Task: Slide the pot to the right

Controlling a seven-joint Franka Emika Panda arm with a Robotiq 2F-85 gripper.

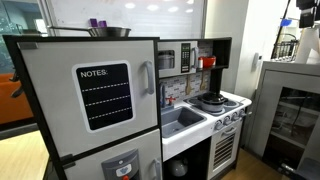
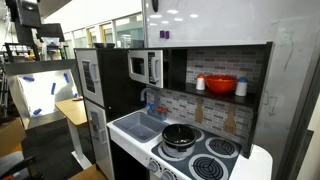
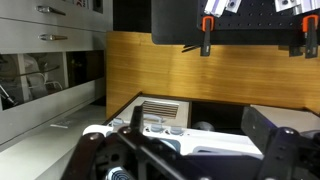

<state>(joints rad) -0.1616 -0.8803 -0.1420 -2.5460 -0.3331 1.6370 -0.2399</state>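
Note:
The pot (image 1: 211,100) is small and round, grey metal with a black lid. It sits on a burner of the toy kitchen's white stove (image 1: 232,104). In an exterior view the pot (image 2: 180,134) is on the burner nearest the sink (image 2: 140,126). My gripper (image 3: 195,118) shows in all three views, with its two dark fingers spread wide and nothing between them. It is far from the pot, facing a wooden panel and a white and grey object. I cannot make out the pot in the wrist view.
A wide steel pan (image 1: 108,32) stands on top of the toy fridge (image 1: 90,100). A red bowl (image 2: 220,84) and white shakers sit on the shelf above the stove. Free burners (image 2: 222,148) lie beside the pot. A microwave (image 2: 145,67) hangs above the sink.

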